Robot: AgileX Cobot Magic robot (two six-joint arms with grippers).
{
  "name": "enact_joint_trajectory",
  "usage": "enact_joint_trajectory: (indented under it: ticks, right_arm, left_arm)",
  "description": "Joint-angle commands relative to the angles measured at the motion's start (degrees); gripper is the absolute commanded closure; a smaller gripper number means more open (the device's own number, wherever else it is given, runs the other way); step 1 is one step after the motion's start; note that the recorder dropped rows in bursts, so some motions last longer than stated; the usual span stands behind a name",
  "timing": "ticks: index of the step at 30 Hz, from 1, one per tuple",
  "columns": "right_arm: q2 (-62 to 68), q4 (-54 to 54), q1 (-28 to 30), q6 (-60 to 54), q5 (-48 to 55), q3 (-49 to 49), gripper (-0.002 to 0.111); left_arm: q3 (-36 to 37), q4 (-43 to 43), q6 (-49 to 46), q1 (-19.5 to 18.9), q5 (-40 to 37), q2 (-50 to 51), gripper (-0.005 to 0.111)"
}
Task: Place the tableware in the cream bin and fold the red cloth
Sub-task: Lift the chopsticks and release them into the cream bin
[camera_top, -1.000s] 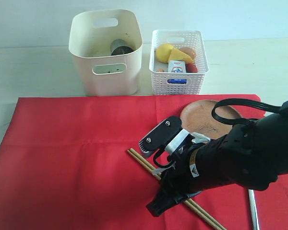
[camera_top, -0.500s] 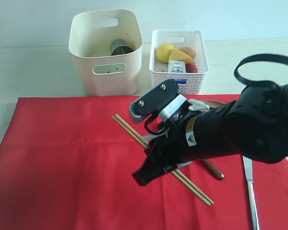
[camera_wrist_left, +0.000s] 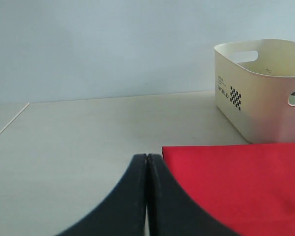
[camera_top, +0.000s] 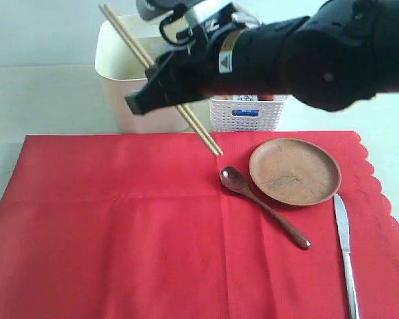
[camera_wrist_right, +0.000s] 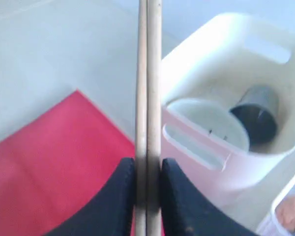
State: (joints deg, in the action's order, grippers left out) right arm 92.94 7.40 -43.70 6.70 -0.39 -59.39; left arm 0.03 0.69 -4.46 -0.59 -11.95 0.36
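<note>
My right gripper (camera_top: 163, 89) is shut on the wooden chopsticks (camera_top: 203, 136), holding them slanted in the air in front of the cream bin (camera_top: 116, 86). In the right wrist view the chopsticks (camera_wrist_right: 148, 73) run straight out between the gripper's (camera_wrist_right: 148, 164) jaws. The bin (camera_wrist_right: 265, 44) holds a steel cup (camera_wrist_right: 258, 115) and a pale bowl (camera_wrist_right: 206, 123). On the red cloth (camera_top: 106, 226) lie the brown plate (camera_top: 294, 171), dark spoon (camera_top: 263, 206) and silver knife (camera_top: 344, 246). My left gripper (camera_wrist_left: 146, 157) is shut and empty, held well above the table.
A white lattice basket (camera_top: 249, 113) with food stands right of the cream bin, mostly hidden behind my right arm. Pale tabletop (camera_top: 40, 100) surrounds the cloth at the back and left. The cloth's scalloped edge runs along the right side.
My right gripper has lifted the chopsticks off the cloth and carried them up and back toward the cream bin. The spoon and plate, partly hidden before, now show fully.
</note>
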Motion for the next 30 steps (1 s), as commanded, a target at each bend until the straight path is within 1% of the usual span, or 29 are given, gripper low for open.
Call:
enact_joint_trajectory:
  ticks: [1, 6, 9, 11, 13, 18, 21, 25, 30]
  right_arm:
    - [5.83, 0.63, 4.08, -0.72, -10.09, -7.11, 0.108]
    - [15.93, 0.21, 7.28, -1.12, -24.35, -16.03, 0.108]
    - [22.14, 0.12, 8.77, -1.12, -30.56, -21.32, 0.108]
    - [25.75, 0.00, 9.41, -1.12, -32.77, -24.75, 0.108]
    - [28.70, -1.53, 9.54, -1.12, -32.75, -27.89, 0.108]
    - [32.51, -6.33, 9.54, -1.12, -32.31, -31.44, 0.107]
    - [32.75, -9.67, 9.54, -3.12, -32.21, -31.44, 0.100]
    - [32.84, -15.21, 9.54, -7.11, -32.21, -31.44, 0.084]
    - [32.84, -16.63, 9.54, -7.14, -32.21, -31.44, 0.066]
  left_arm:
    - [-0.03, 0.20, 0.28, -0.06, 0.41, -0.36, 0.107]
    - [-0.03, 0.20, 0.28, -0.06, 0.41, -0.36, 0.107]
    - [-0.03, 0.20, 0.28, -0.06, 0.41, -0.36, 0.107]
    - [-0.03, 0.20, 0.28, -0.06, 0.41, -0.36, 0.107]
    - [-0.03, 0.20, 0.28, -0.06, 0.41, -0.36, 0.107]
    - [-0.03, 0.20, 0.28, -0.06, 0.41, -0.36, 0.107]
    - [-0.03, 0.20, 0.28, -0.06, 0.41, -0.36, 0.107]
    - [-0.03, 0.20, 0.28, -0.06, 0.41, -0.36, 0.107]
    - [-0.03, 0.20, 0.28, -0.06, 0.41, -0.36, 0.107]
